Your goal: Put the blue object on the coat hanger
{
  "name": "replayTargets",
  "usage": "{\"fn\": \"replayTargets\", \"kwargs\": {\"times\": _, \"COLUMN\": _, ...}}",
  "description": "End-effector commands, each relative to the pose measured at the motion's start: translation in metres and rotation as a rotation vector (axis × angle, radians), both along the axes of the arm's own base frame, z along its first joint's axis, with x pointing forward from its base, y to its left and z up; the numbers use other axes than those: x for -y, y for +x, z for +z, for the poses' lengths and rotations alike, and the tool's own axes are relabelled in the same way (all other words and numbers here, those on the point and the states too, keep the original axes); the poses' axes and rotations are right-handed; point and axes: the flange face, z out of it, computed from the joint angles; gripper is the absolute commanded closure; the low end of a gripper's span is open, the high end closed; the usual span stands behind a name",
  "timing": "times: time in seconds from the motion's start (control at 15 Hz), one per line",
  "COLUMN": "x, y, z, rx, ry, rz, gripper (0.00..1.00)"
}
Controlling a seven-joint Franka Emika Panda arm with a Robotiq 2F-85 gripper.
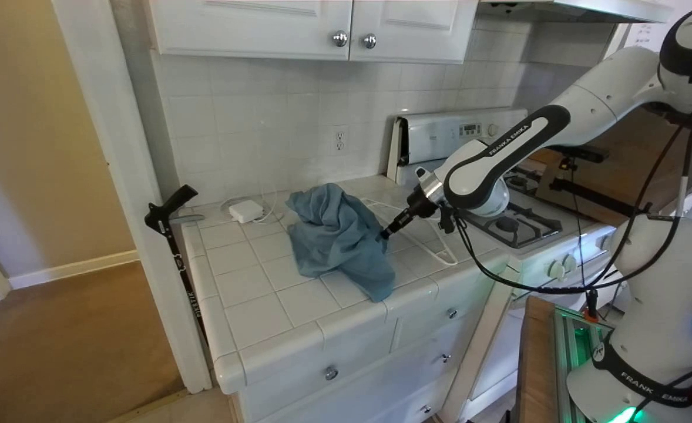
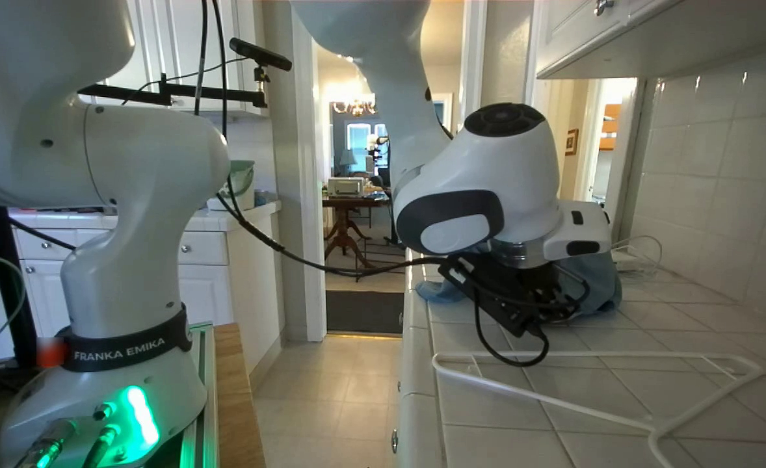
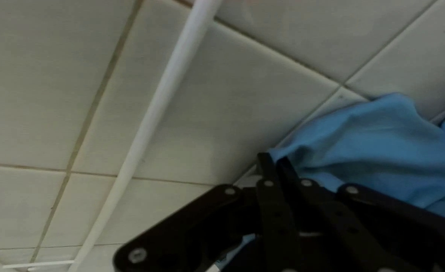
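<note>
Cloth, blue and crumpled, lies heaped on the white tiled counter, one corner reaching the near edge. The gripper has its fingers almost together, pinching a fold of it at the tips. In an exterior view the white wrist and gripper hide most of the cloth; the wrist view cuts it off on the right. To its right, toward the stove, lies the white hanger, its neck cut off at the near edge; I cannot tell whether hanger and cloth touch at the far side.

FRANKA EMIKA is printed on the arm and on its base band. Blurred letters down the black stick, at the counter's left end, seem to read PIKSTIK. The stove's display is too small to read.

A white box with a thin cable sits far left, near the cloth. Black cables droop in front of the stove, and the gripper reaches over the hanger from the right, covering part of it.
</note>
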Motion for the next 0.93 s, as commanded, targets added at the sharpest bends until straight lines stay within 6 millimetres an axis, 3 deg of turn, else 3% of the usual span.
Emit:
{"fn": "replayTargets", "kwargs": {"times": 0.0, "x": 0.001, "y": 0.005, "z": 0.004, "rx": -0.035, "ry": 0.007, "rz": -0.013, "gripper": 1.00}}
{"fn": "replayTargets", "kwargs": {"times": 0.2, "x": 0.002, "y": -0.009, "z": 0.020, "rx": -0.092, "ry": -0.002, "rz": -0.005, "gripper": 1.00}}
{"fn": "replayTargets", "kwargs": {"times": 0.47, "x": 0.022, "y": -0.034, "z": 0.047, "rx": -0.133, "ry": -0.044, "rz": -0.033, "gripper": 1.00}}
{"fn": "replayTargets", "kwargs": {"times": 0.87, "x": 0.082, "y": -0.078, "z": 0.065, "rx": -0.122, "ry": -0.159, "rz": -0.208, "gripper": 1.00}}
